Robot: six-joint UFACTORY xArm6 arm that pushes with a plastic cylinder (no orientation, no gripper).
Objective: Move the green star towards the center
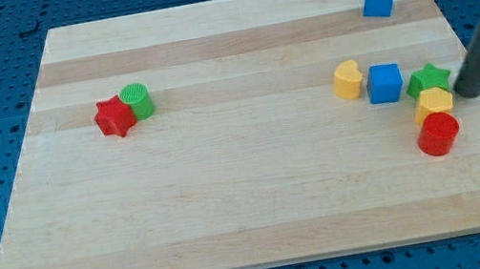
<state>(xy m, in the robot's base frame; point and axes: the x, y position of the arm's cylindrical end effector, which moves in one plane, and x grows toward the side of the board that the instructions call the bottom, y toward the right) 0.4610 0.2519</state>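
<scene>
The green star (429,79) lies at the view's right side of the wooden board (250,200). It touches a yellow block (434,104) just below it and sits right of a blue cube (386,83). My tip (468,92) is the lower end of a dark rod coming in from the view's upper right. It stands just right of the green star and the yellow block, very close to both.
A red cylinder (438,134) sits below the yellow block. A yellow rounded block (347,80) lies left of the blue cube. A blue block (378,0) is near the top right. A red star (114,118) and green cylinder (137,101) touch at the left.
</scene>
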